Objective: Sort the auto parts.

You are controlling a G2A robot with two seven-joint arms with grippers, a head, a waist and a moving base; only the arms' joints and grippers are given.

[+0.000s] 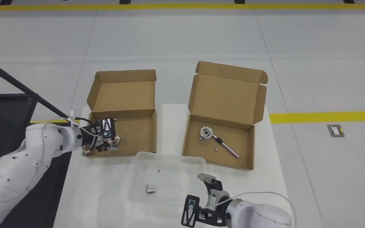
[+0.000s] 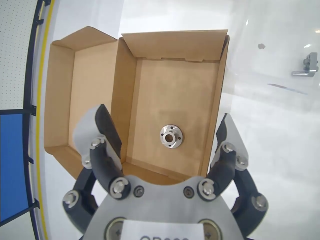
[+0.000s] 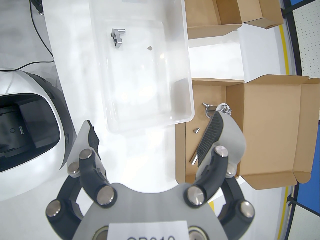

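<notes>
You are, by the look of it, near the end of the sort. The left box (image 1: 142, 130) holds one flange (image 2: 171, 136), lying flat on its floor. The right box (image 1: 242, 149) holds three pieces: a round fitting (image 1: 204, 134), a rod (image 1: 229, 148) and a small screw (image 1: 215, 149) between them. In the clear bin (image 1: 171, 159), which sits on the surface (image 1: 268, 176) in front of the two boxes, one bracket (image 1: 150, 189) is left to place. A dark speck (image 1: 158, 169) lies near it, too small to tell whether it is a part.

The left gripper (image 2: 163, 113) hangs over the left box high above the flange, jaws spread wide and holding nothing. The right gripper (image 3: 153, 121) hangs beside the bin's near corner, jaws likewise apart and empty. The bracket looks like the next pick, and I judge the right arm the better placed for it.

From the top you see the whole rod and both lids folded back, but the left gripper crowds the flange. The left wrist view gives you the flange face clearly, with its centre bore and small holes. The right wrist view shows the bracket's stepped shape and pin, while one finger (image 3: 212, 133) covers part of the rod.
</notes>
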